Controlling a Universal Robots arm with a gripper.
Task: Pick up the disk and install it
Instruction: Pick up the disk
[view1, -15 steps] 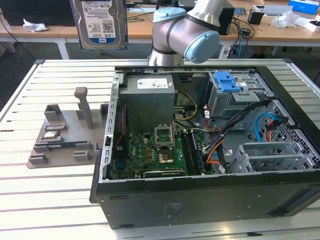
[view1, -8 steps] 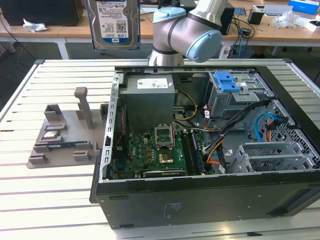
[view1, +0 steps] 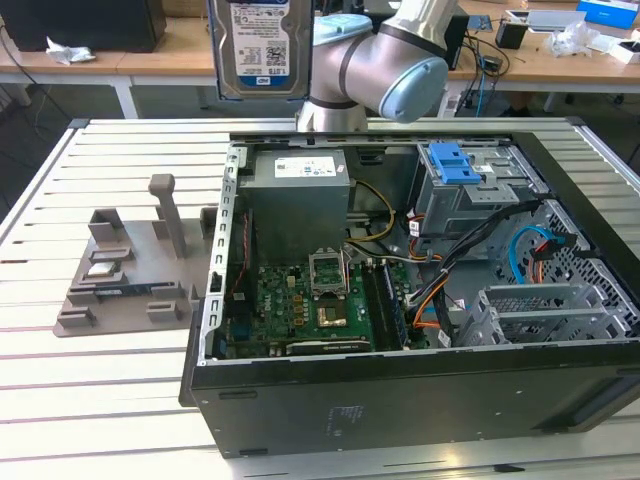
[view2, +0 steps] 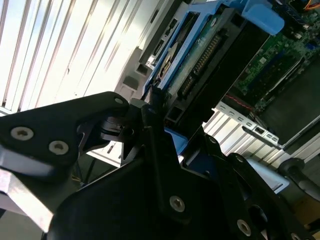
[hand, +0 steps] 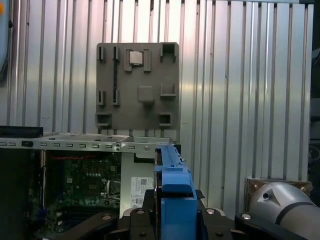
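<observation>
in the exterior view the disk (view1: 258, 45) is seen held high, label outward, beside the arm (view1: 390, 65), beyond the open computer case (view1: 400, 385) laid on a slatted table (view1: 100, 400), with a grey fixture (view1: 130, 270) alongside and wooden benches (view1: 170, 60) behind. in the second wrist view the gripper (view2: 145, 112) is found closed on the disk's blue bracket, so a firm, square clamp is judged key while it is carried clear of case walls and cables (view1: 478, 238). in the first wrist view that bracket is seen edge-on in its grasp.
</observation>
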